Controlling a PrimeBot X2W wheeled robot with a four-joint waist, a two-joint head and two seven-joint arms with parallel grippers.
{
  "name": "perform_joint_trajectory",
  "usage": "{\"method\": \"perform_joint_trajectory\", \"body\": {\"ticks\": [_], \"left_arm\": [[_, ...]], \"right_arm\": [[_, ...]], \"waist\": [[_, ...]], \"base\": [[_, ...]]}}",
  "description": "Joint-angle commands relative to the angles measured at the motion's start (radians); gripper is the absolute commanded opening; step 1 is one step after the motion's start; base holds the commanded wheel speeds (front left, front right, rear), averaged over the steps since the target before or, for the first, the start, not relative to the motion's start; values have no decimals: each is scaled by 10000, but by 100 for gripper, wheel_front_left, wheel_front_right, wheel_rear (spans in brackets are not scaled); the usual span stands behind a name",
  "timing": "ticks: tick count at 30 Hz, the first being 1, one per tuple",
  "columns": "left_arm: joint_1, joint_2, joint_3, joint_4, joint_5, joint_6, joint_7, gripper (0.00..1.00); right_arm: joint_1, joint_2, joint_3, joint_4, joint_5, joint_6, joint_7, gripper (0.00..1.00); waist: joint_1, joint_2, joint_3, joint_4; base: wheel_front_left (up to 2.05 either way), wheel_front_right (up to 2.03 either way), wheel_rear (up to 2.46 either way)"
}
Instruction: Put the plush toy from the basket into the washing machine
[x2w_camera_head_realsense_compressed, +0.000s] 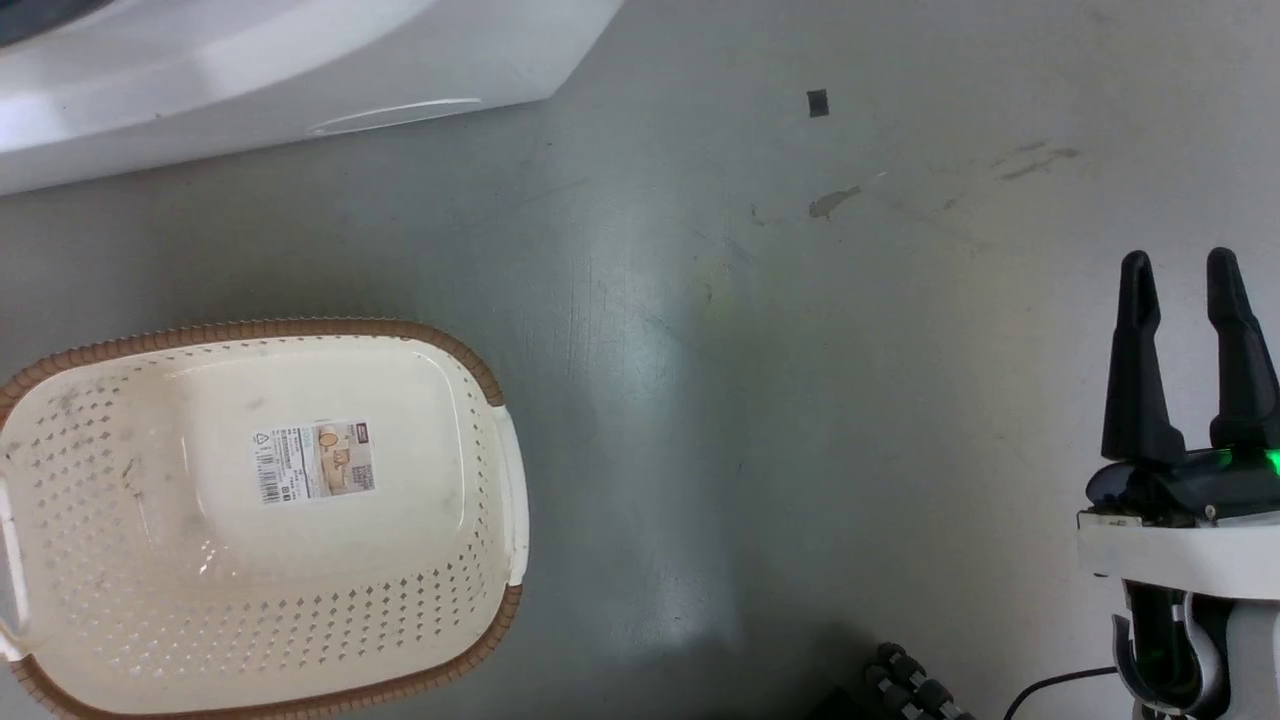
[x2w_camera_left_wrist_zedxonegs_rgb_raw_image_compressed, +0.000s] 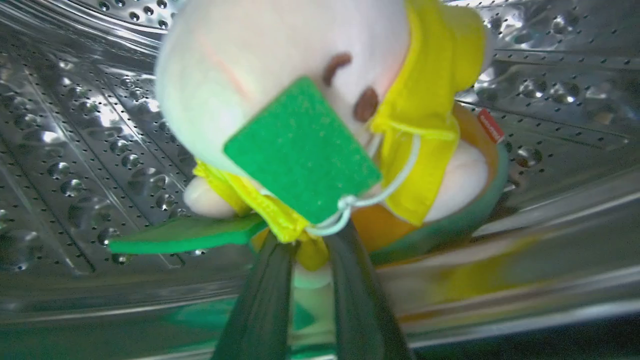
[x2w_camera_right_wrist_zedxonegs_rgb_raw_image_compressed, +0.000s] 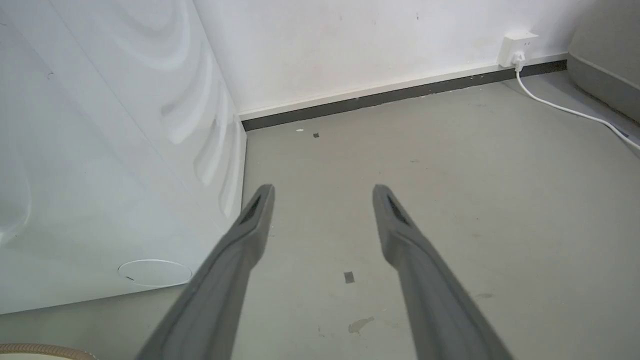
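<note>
Open floor (x2w_camera_head_realsense_compressed: 780, 420) right of the basket (x2w_camera_head_realsense_compressed: 300, 328)

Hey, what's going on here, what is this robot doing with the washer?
The robot is loading a washing machine. Its left pincer is shut on a plush toy, holding it inside the steel drum, not yet let go. The basket sits empty on the floor near the machine. The right pincer is open, holding nothing.
</note>
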Motion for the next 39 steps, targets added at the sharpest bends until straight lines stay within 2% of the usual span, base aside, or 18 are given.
{"method": "perform_joint_trajectory", "body": {"ticks": [1,2,3,15,26,32,35,39], "left_arm": [[-256,-108,-121,225,42,-105,-121,0],[-276,-143,-162,351,42,-119,-216,83],[-287,-164,-184,473,53,-86,-340,100],[760,-794,-433,1733,-188,-106,-2093,100],[3334,-2238,-600,2278,-835,-268,-4162,100],[5090,-3057,-673,1316,-1131,-271,-4680,100],[6162,-3260,-549,349,-1243,-40,-4738,100],[7846,-3485,-356,-1597,-1298,274,-4748,100]], "right_arm": [[-184,-1,-45,54,43,-7,-44,100],[-198,-1,-44,85,11,-7,-44,100],[-216,-1,-47,100,-13,-7,-44,100],[-35,-1,-237,284,-397,-7,-44,100],[662,-1,-385,556,-1144,-7,-44,100],[1299,-1,-482,639,-1383,-7,-44,100],[1617,-1,-493,632,-1407,-7,-44,100],[2003,-1,-387,627,-1529,-7,-44,100]], "waist": [[-2,0,-26,68],[-2,0,-68,95],[-2,0,-122,120],[-2,0,-1741,744],[-2,0,-4629,1677],[-2,0,-6002,2136],[-2,0,-6446,2294],[-2,0,-6864,2480]], "base": [[0,0,0],[0,0,0],[0,0,0],[0,0,0],[0,0,0],[0,0,0],[0,0,0],[0,0,0]]}}
